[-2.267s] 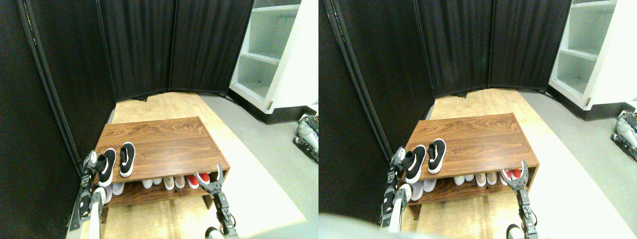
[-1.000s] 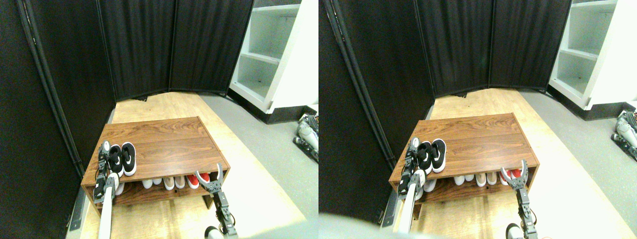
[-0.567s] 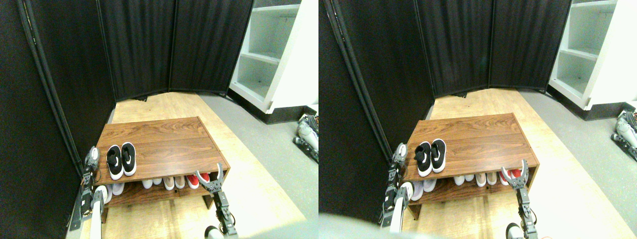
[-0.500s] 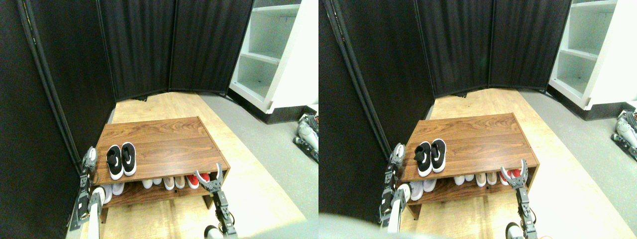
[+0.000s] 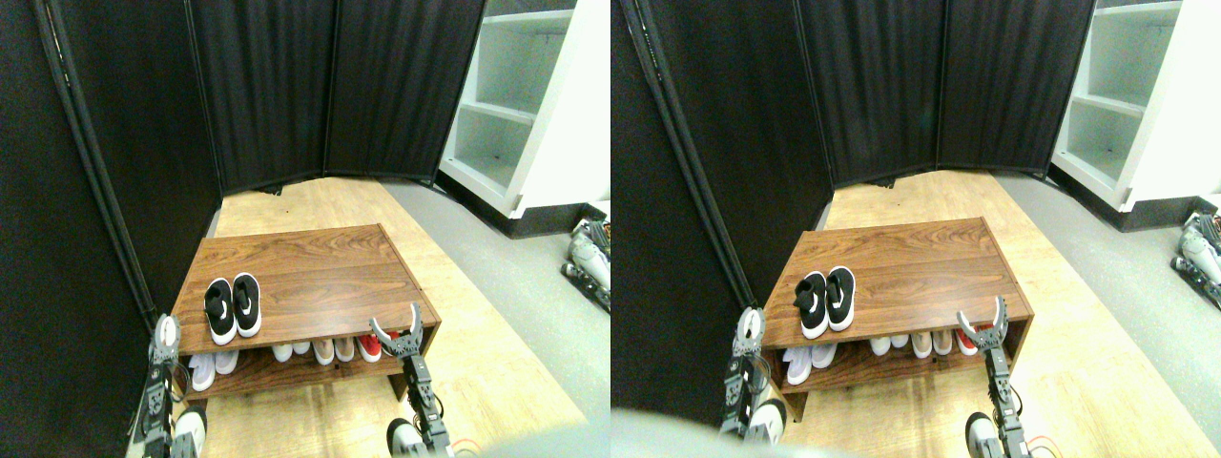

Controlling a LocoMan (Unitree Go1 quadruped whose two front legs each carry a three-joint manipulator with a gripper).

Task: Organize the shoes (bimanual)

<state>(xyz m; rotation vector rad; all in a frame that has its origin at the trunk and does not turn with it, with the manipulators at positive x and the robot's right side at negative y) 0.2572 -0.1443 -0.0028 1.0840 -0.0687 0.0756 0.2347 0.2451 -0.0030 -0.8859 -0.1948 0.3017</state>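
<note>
The two black sneakers with white soles stand side by side, touching, on the left front part of the wooden shoe rack's top: the left shoe and the right shoe, toes pointing toward me. My left gripper hangs off the rack's left front corner, lower than the top board and apart from the shoes. In front of the rack's right front corner, my right gripper stands open and holds nothing.
On the rack's lower shelf sits a row of white shoes, beige shoes and red shoes. A black folding screen closes off the left and back. A white shelf unit stands at the back right.
My left gripper pushed the left shoe against the right one, then drew back left and down off the rack. The right gripper has shifted slightly left.
</note>
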